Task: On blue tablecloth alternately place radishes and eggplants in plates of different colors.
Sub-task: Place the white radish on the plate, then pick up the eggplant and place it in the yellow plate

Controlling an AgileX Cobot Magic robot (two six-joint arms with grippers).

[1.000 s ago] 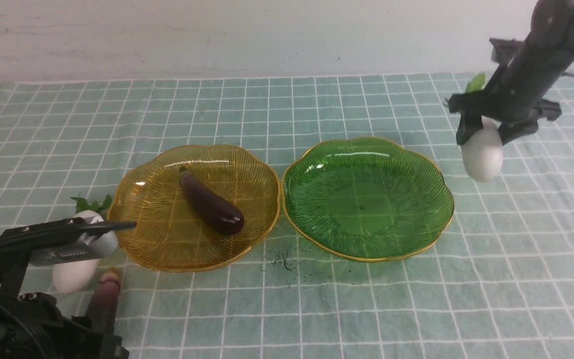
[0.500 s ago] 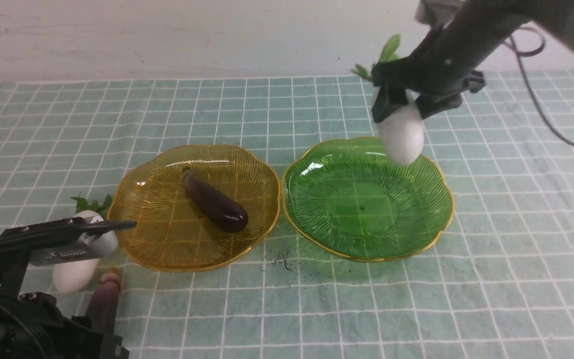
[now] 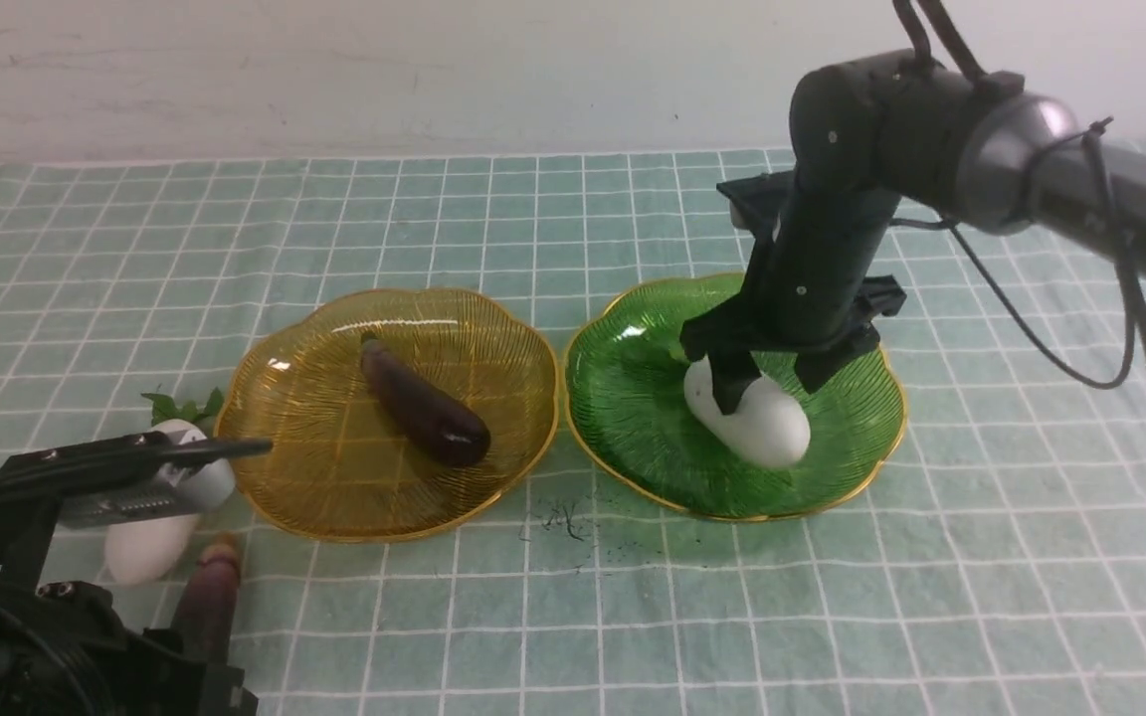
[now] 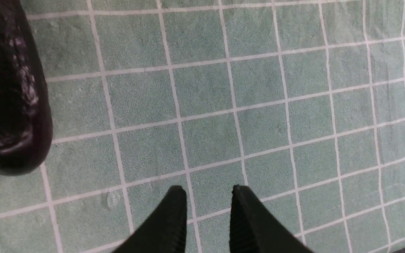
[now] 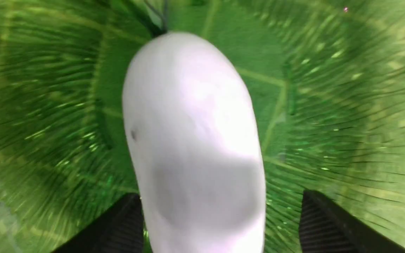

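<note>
K: Right arm has come down since half a second ago. The radish (image 3: pixel 757 423) hung over the far rim of the green plate (image 3: pixel 633 418) then; it lies inside that plate at this mark, right of centre.

R: Grip of the right tool (image 3: pixel 774 378)?

K: Jaws spread wide, straddling the radish's far end. Wrist view shows the radish flat on the ribbed green. Clear gap to one finger (image 5: pixel 329 225). The other finger (image 5: pixel 118 228) is against it or just off, cannot tell which. Nothing pinched.

R: Amber side?

K: Amber plate (image 3: pixel 314 457) sits just left of the green one, rims about touching. One eggplant (image 3: pixel 424 403) lies in it on a diagonal, stem end far left, fat end near right. Same spot as before, near enough.

R: Left arm?

K: No change. Left tool (image 3: pixel 235 449) hovers at near left, tips out of the front view. Its wrist view shows the jaws a narrow slit apart, empty, over bare blue tablecloth (image 4: pixel 258 105).

R: Remaining pieces?

K: Second radish (image 3: pixel 145 552) lies on the tablecloth left of the amber plate, half hidden behind the left tool, leaves pointing far. Second eggplant (image 3: pixel 210 597) lies just near-right of it, touching or almost. Small black specks (image 3: pixel 563 522) mark the tablecloth between the plates, near side.
</note>
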